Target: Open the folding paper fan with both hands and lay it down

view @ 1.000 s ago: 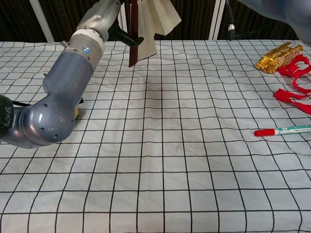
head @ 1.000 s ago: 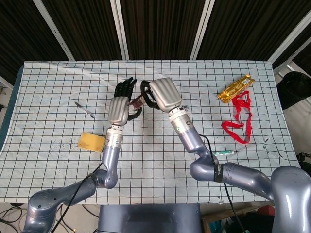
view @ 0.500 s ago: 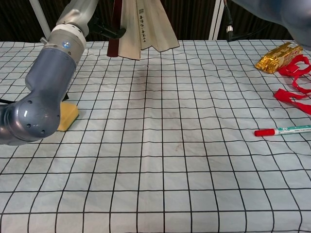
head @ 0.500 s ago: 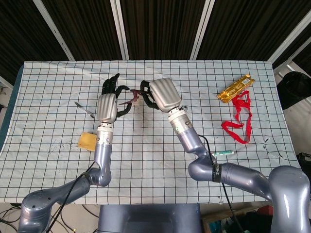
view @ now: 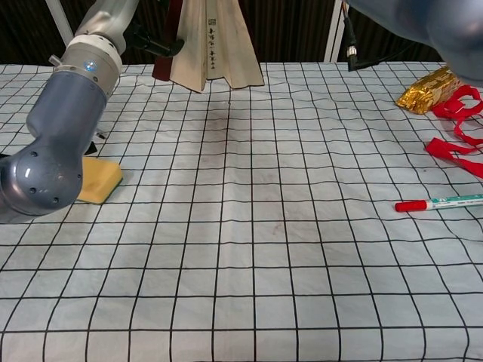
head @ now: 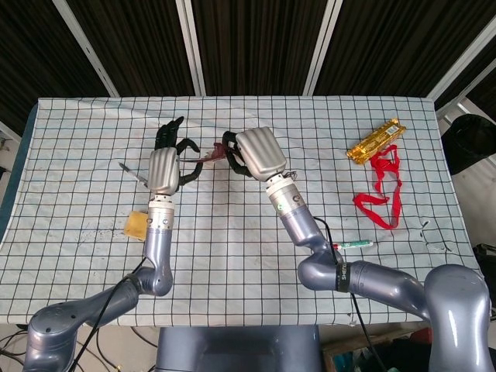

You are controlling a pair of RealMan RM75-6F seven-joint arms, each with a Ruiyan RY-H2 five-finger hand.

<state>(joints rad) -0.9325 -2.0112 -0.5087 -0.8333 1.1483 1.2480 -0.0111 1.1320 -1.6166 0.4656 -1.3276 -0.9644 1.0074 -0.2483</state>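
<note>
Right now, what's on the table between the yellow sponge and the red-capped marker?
Nothing: in the chest view only bare checked cloth lies between the yellow sponge and the red-capped marker.

text: fan (view: 213, 41) | vertical printed characters (too small to read)

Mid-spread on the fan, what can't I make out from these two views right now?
- Paper fan: chest view's top edge cuts off its upper part and both grips.
- Head view: right hand covers most of the fan, so the spread is unclear.
- Left hand: its back faces the head camera, hiding finger contact.
- Fan's printed characters: too small to read.
</note>
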